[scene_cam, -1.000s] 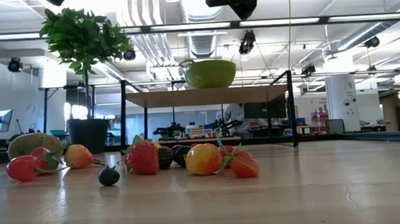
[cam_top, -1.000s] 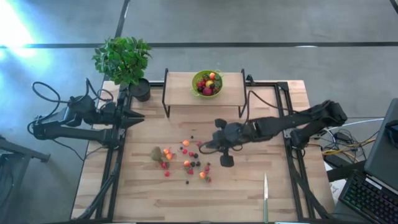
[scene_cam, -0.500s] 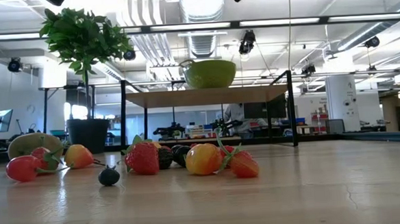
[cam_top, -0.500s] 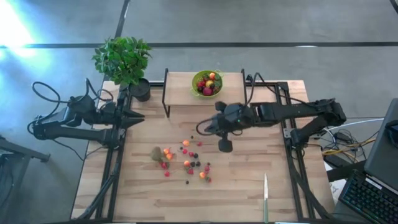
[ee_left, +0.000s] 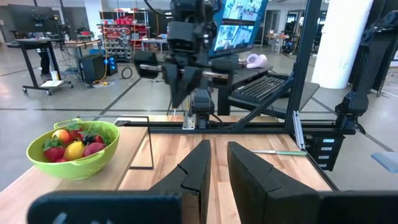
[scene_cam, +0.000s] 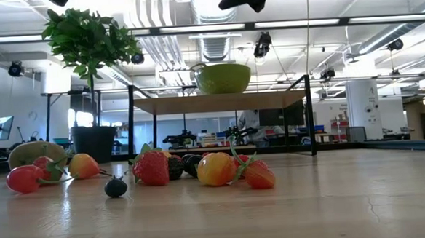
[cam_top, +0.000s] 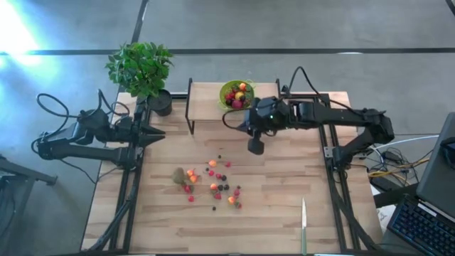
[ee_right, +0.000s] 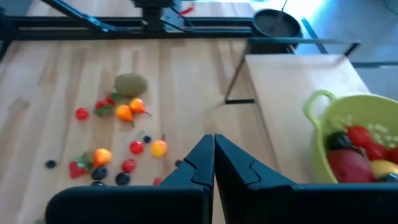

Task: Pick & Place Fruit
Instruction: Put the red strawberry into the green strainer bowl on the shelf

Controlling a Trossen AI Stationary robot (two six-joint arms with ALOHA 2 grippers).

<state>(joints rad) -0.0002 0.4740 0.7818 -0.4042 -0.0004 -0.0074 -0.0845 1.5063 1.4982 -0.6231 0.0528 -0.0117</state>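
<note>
High view: we note a wood table (cam_top: pixel 284 206), grey floor, potted plant (cam_top: pixel 142 71), knife (cam_top: pixel 303 224). The right gripper (cam_top: pixel 231 122), fingers together, hangs beside the green bowl (cam_top: pixel 237 94) on the shelf (cam_top: pixel 206 107); loose fruit (cam_top: pixel 213 181) lies below it. Left gripper (cam_top: pixel 158 134) nearly closed, empty.

Low view: we count one kiwi (scene_cam: pixel 36 152) among fruit; lab behind.

Right wrist view: fingers (ee_right: pixel 196 165) meet; fruit beyond them.

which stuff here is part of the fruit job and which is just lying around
Part of the job:
- loose fruit scattered mid-table
- kiwi at the scatter's left edge
- green bowl on the raised shelf, already holding fruit
- right tool, shut, beside the shelf, nothing visibly held

Just lying about:
- knife near the table's front edge
- potted plant at the back left corner
</note>
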